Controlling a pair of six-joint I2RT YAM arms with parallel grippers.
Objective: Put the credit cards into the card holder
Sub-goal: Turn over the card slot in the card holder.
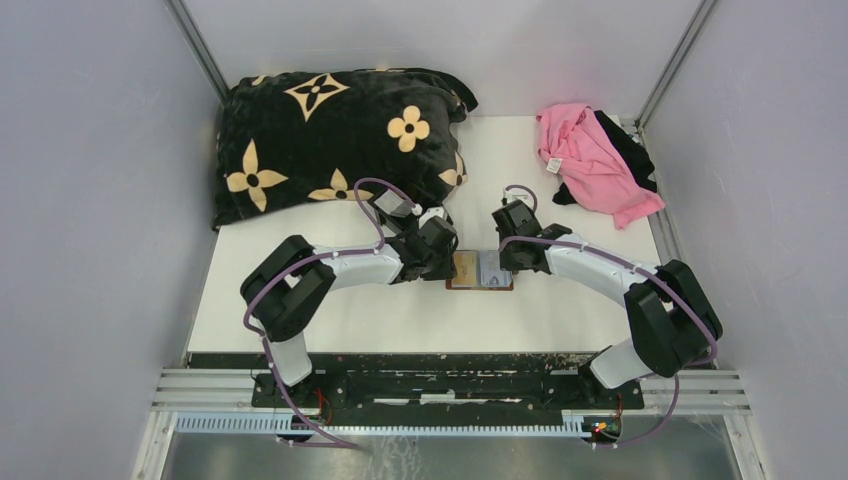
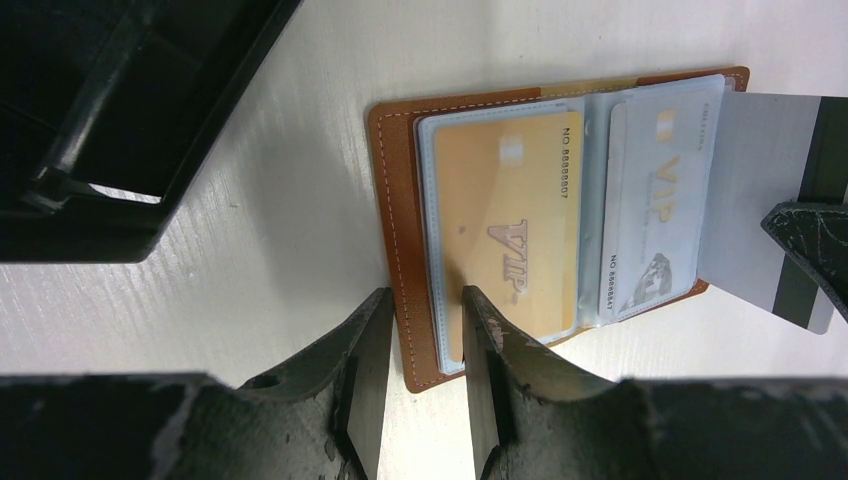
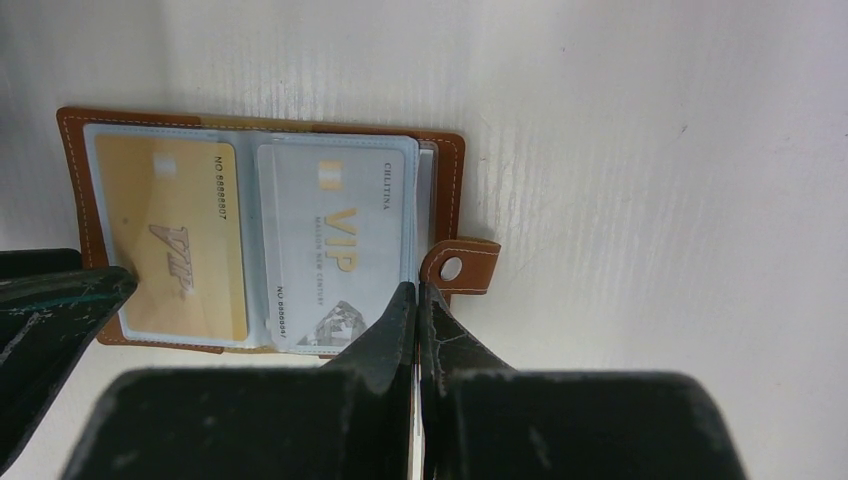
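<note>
The brown leather card holder point(image 1: 478, 286) lies open and flat on the white table between both arms. An orange-tan credit card point(image 2: 505, 220) sits in its left clear pocket and a pale grey card point(image 2: 655, 200) in its right one. My right gripper point(image 3: 417, 287) is shut on a third credit card point(image 2: 765, 180), grey-backed with a black stripe, whose edge meets the holder's right side by the snap tab point(image 3: 460, 266). My left gripper point(image 2: 427, 292) is open astride the holder's left edge point(image 2: 395, 200). One finger point(image 2: 480, 320) rests on the orange card's pocket, the other stands on the table.
A black plastic tray point(image 2: 120, 120) stands close to the left of the holder. A black pillow with tan flowers point(image 1: 330, 130) fills the back left. A pink cloth point(image 1: 590, 160) and a black cloth point(image 1: 632, 150) lie at the back right.
</note>
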